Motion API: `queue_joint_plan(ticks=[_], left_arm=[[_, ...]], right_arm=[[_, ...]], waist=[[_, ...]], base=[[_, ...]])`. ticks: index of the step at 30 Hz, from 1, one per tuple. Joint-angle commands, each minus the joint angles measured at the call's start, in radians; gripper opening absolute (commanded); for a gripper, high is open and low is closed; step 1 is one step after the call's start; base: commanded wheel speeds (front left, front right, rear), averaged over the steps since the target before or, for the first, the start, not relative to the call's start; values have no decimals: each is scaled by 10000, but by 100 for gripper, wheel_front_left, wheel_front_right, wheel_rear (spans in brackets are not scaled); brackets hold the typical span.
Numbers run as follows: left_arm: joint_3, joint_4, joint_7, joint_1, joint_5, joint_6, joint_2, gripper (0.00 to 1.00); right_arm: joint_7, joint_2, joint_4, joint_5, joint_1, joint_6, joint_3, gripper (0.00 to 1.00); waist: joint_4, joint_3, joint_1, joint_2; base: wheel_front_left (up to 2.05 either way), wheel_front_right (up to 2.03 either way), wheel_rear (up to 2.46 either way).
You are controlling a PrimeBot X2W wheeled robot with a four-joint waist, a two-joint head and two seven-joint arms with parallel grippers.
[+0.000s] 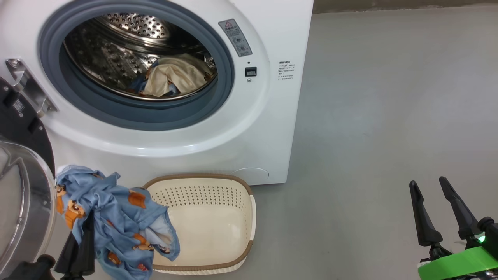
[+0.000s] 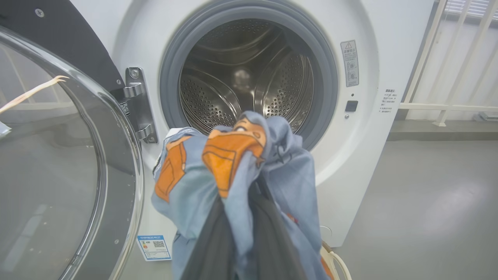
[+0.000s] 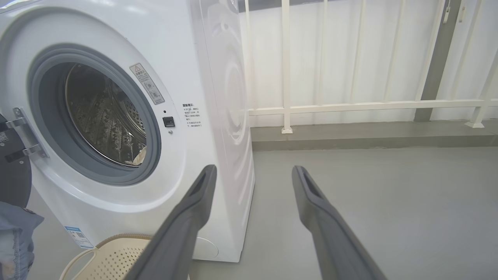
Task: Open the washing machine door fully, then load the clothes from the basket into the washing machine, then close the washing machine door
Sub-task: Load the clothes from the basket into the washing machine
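Head view: door (image 1: pixel 23 202) is swung out to the left of the washing machine (image 1: pixel 264 128) — I'd call step one done. Lying in the drum (image 1: pixel 116 50) are a cream garment (image 1: pixel 175 76) and a bit of blue. The basket (image 1: pixel 202 177) sits on the floor (image 1: pixel 389 116) just in front of the machine, below the opening. What I see of its inside is bare; its left corner is hidden. My left claw (image 1: pixel 82 249) is closed on a blue printed garment (image 1: pixel 116 217), lifted, hanging over the basket's left edge, right beside the door glass. My right claw (image 1: pixel 428 182) is wide open with nothing in it, over bare floor well right of the machine.

Left wrist view: garment bunched over the claw's fingers, drum mouth straight ahead and higher. Door glass close on the left, hinge (image 2: pixel 138 105) between it and the grey ring (image 2: pixel 328 77). Blue label sticker (image 2: pixel 154 247) low on the front.

Right wrist view: open claw looks past the machine's right corner at a white railing (image 3: pixel 350 105); nothing near it.

My read: loading nearly finished. Left to do — get this garment in, then shut the door. Risks: the cloth hangs long and could drag on the ring lip or trail out of the mouth. The door glass also crowds the left arm's path. Can't tell whether the basket clears the door swing.
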Motion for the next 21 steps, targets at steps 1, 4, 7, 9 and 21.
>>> queue_joint_plan(ticks=[1, 4, 7, 9, 21], left_arm=[[416, -353, -107, -176, 64, 6, 137, 0], [439, -397, -107, -160, 55, 6, 99, 0], [456, -411, -107, -198, 48, 6, 66, 0], [460, -415, -107, -247, 44, 6, 47, 0], [445, -341, -107, -1140, -31, 6, 16, 0]], right_arm=[[-49, -250, -273, 23, -20, 46, 91, 100], [-49, -244, -286, 12, -56, 46, 92, 100], [-49, -226, -297, 2, -98, 46, 82, 100], [-49, -210, -308, -5, -128, 46, 88, 100], [-49, 37, -419, -67, -594, 46, 117, 100]], waist=[[18, 46, 0, 0], [16, 108, 0, 0], [5, 168, 0, 0], [-11, 224, 0, 0], [-94, 1200, 0, 0]], base=[[0, 0, 0], [0, 0, 0], [0, 0, 0], [0, 0, 0], [0, 0, 0]])
